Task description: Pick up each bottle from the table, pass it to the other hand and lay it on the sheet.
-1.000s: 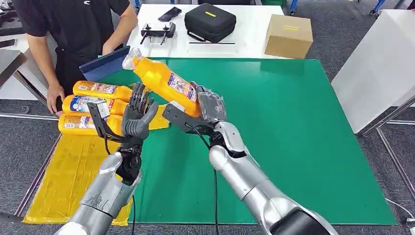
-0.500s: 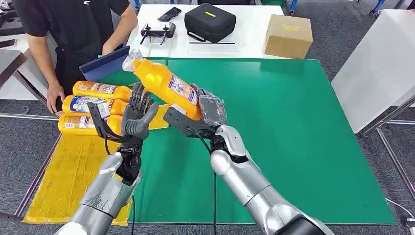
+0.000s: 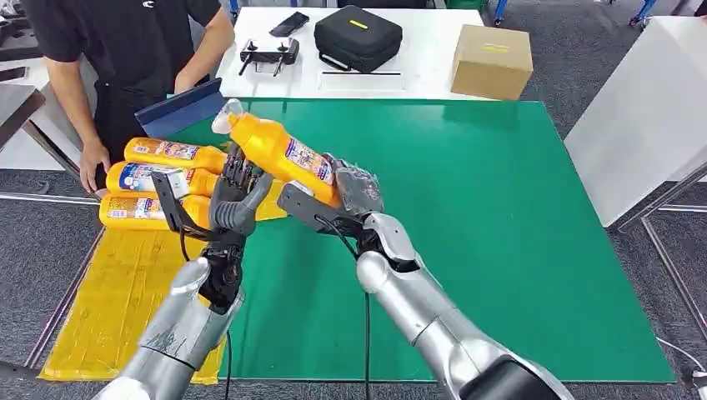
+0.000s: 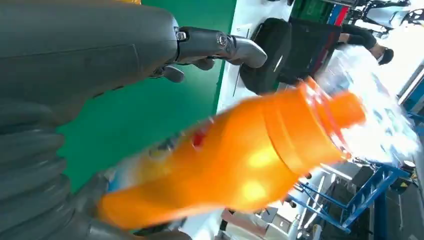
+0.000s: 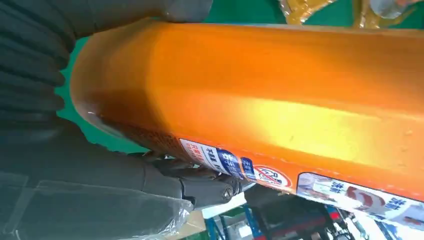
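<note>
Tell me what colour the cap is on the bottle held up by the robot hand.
Orange cap, under clear, see-through plastic wrap, on the orange plastic bottle; left wrist view shows it best.

1. Bottle (image 3: 279, 154) held in my right hand (image 3: 354, 190): glossy orange plastic, printed paper-like label, clear plastic wrap over the cap.
2. My right hand: matt grey, under crinkled clear film.
3. My left hand (image 3: 233, 196): matt dark grey plastic, ribbed cover.
4. My arms: brushed silver metal.
5. Table mat (image 3: 500, 208): smooth matt green.
6. Sheet (image 3: 125, 292): yellow, shiny, wrinkled plastic.
7. Box (image 3: 492, 60): plain brown cardboard.
8. Case (image 3: 358, 37): black, matt cloth.
</note>
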